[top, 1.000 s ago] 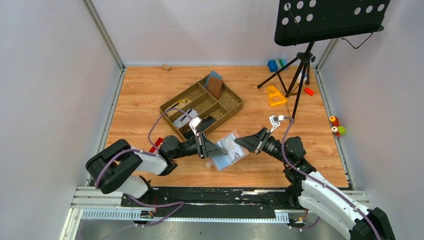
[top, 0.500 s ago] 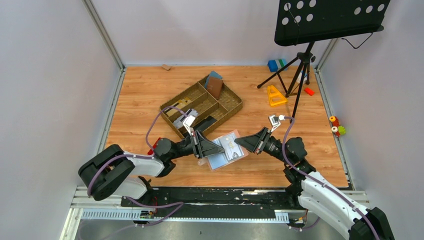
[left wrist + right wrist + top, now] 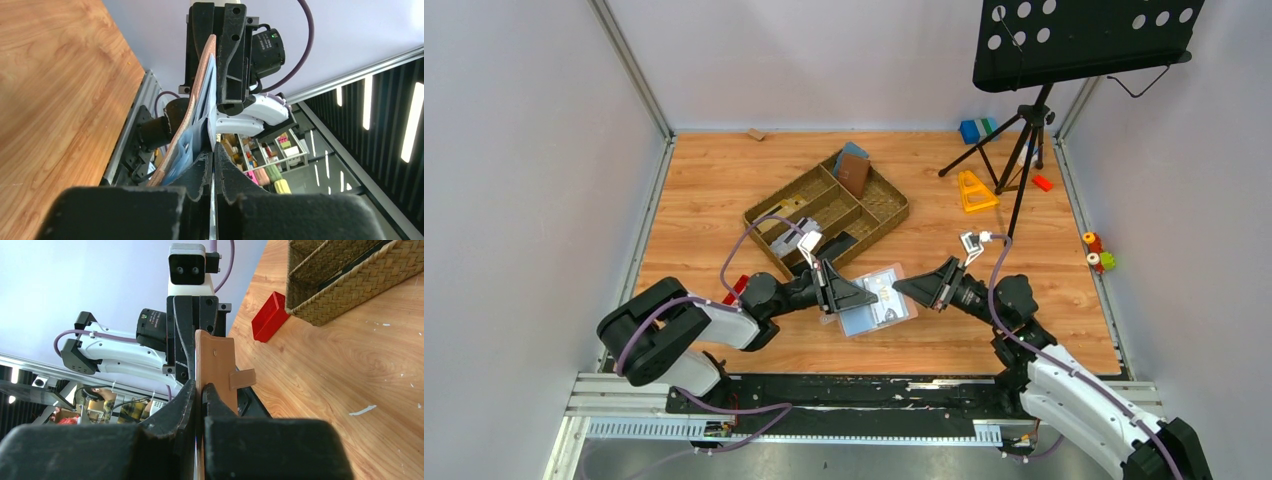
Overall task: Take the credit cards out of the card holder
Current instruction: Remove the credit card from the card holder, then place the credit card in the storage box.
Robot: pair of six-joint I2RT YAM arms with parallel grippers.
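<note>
From the top camera I have both arms meeting over the middle of the desk [image 3: 704, 200], and the card holder [image 3: 886, 310] hangs between them, opened out with its blue-grey inside facing up. The left gripper [image 3: 867, 297] has it by the left side, the right gripper [image 3: 900, 288] by the right edge. Just behind sits the wicker tray [image 3: 884, 228], and a red block [image 3: 735, 289] lies beside the left arm. Over to the left wrist: my fingers [image 3: 197, 172] are pressed together on a thin pale edge at the holder's inside. Whether that is a card or a pocket leaf, I cannot tell. The holder curves away from them, tan outside on the left, blue-grey on the right, up into the opposite fingers, clear of the wood. Now the right wrist: fingers [image 3: 217, 400] pinched tight on the tan edge of the holder, which stands on edge above the desk, its small closing tab [image 3: 242, 379] sticking out to the right. The left arm's fingers are closed at a thin pale edge on the holder's inside.
</note>
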